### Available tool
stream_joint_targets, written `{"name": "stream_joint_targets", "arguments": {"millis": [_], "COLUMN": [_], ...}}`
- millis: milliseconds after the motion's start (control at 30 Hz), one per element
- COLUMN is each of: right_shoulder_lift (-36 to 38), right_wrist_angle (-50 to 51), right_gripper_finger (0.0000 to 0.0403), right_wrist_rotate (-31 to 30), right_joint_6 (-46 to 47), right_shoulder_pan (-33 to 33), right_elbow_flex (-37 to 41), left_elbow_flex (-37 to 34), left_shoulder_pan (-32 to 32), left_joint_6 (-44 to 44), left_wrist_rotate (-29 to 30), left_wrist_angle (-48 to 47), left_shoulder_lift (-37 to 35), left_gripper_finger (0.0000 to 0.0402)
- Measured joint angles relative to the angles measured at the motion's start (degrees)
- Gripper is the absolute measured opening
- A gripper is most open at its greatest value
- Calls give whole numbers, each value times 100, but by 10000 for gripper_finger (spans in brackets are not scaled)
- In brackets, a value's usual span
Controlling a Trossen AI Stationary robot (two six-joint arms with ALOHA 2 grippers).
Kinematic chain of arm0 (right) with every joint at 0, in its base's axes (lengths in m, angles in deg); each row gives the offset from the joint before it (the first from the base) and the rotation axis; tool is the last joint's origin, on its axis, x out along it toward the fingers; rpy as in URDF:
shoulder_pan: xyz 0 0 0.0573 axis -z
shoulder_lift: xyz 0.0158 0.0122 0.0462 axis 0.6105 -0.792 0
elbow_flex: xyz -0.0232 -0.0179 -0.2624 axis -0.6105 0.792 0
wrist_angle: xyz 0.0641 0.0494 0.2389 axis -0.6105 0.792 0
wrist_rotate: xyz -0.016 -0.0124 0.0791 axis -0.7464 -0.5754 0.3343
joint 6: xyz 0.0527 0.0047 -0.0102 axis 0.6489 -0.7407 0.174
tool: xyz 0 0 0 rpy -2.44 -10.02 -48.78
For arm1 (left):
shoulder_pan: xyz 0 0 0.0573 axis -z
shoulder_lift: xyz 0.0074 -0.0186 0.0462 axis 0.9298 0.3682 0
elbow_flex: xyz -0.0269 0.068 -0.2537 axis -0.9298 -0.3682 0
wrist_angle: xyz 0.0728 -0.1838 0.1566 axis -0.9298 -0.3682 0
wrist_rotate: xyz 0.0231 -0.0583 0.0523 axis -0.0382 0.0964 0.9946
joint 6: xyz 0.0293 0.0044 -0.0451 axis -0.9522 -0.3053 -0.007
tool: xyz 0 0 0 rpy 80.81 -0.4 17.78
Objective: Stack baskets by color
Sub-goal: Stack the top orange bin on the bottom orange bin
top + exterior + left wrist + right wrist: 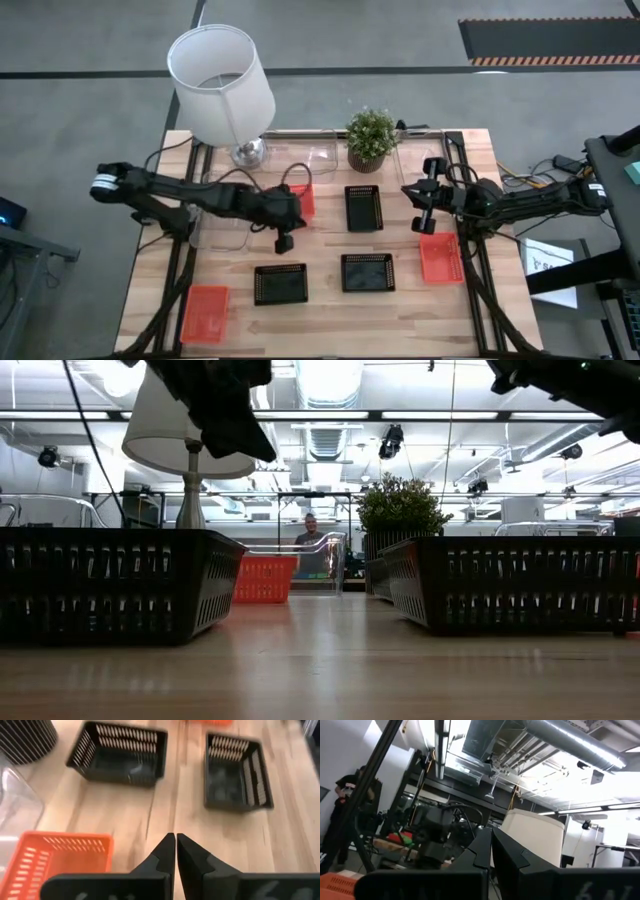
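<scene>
Three black baskets lie on the wooden table: one mid-table and two nearer the front. Red-orange baskets sit at the right, the front left corner, and partly under my left arm. A clear basket lies under that arm. My left gripper is shut, hanging above bare wood beside the red-orange basket and short of two black baskets. My right gripper is shut, raised at the right side and tilted up toward the room.
A white lampshade on a metal base stands at the far left. A potted green plant stands at the far middle, with more clear baskets beside it. Bare wood lies between the baskets. A person is in the room beyond the table.
</scene>
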Motion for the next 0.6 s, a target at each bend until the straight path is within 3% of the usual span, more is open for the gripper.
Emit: {"name": "stream_joint_targets", "arguments": {"millis": [200, 433, 600], "right_shoulder_lift": [55, 99, 101], "right_wrist_angle": [-6, -1, 58], "right_gripper_finger": [9, 9, 9], "right_wrist_rotate": [0, -19, -159], "right_joint_6": [-83, -318, -457], "right_shoulder_pan": [0, 0, 0], "right_elbow_flex": [0, 0, 0], "left_elbow_flex": [509, 545, 529], "left_shoulder_pan": [196, 115, -108], "left_joint_6": [-21, -310, -783], "left_wrist_rotate": [-7, 24, 45], "left_wrist_angle": [-964, -1086, -1093], "left_shoulder_lift": [374, 651, 825], "left_gripper_finger": [0, 1, 41]}}
